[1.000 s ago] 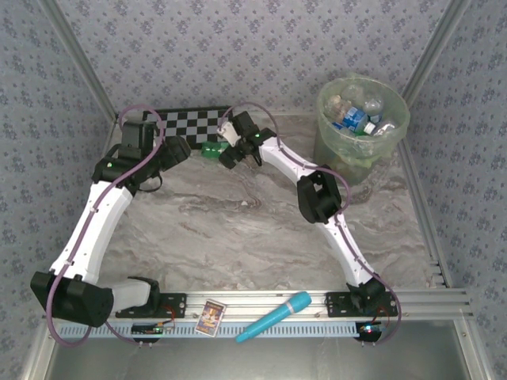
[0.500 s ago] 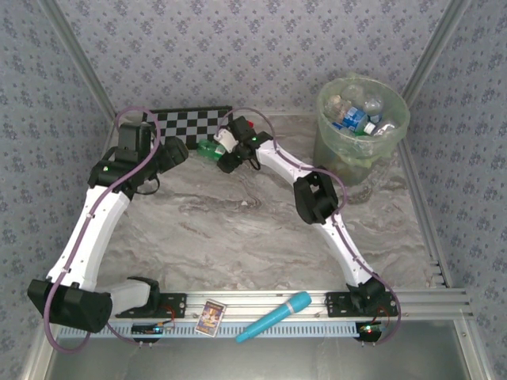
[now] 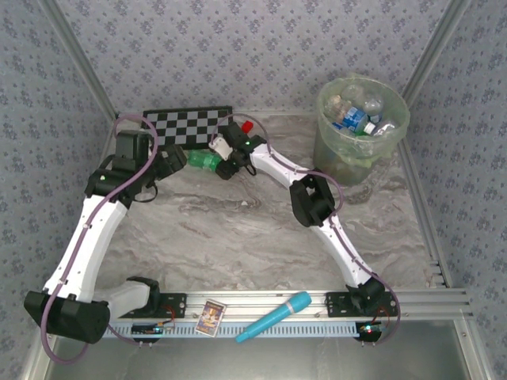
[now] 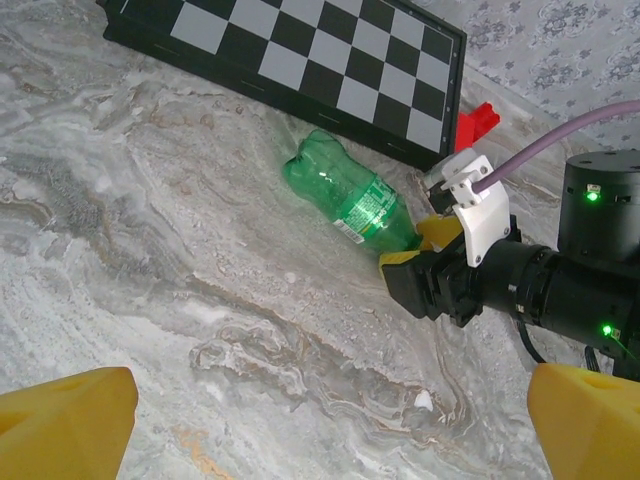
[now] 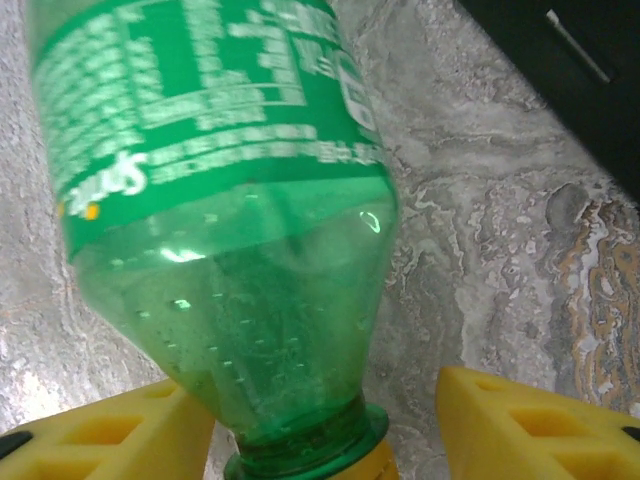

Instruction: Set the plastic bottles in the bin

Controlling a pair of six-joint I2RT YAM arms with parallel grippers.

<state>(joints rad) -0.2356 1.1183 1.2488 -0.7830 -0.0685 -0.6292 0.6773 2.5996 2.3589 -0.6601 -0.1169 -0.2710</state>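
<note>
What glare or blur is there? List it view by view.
Right wrist: green bottle close, label print soft, small glints on the plastic. Left wrist: bottle sharp, yellow fingers blurred at the corners. Top external: even light, mild sheen on the bin.

The green bottle [image 4: 350, 195] lies on its side, neck seemingly inside the parted right claw [image 4: 418, 247].

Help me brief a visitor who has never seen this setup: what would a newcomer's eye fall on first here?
First, the green bottle lying on its side on the marble table beside the checkerboard, with the right gripper open around its neck. Next, the big pale bin at the table's back right corner, already piled with bottles.
</note>
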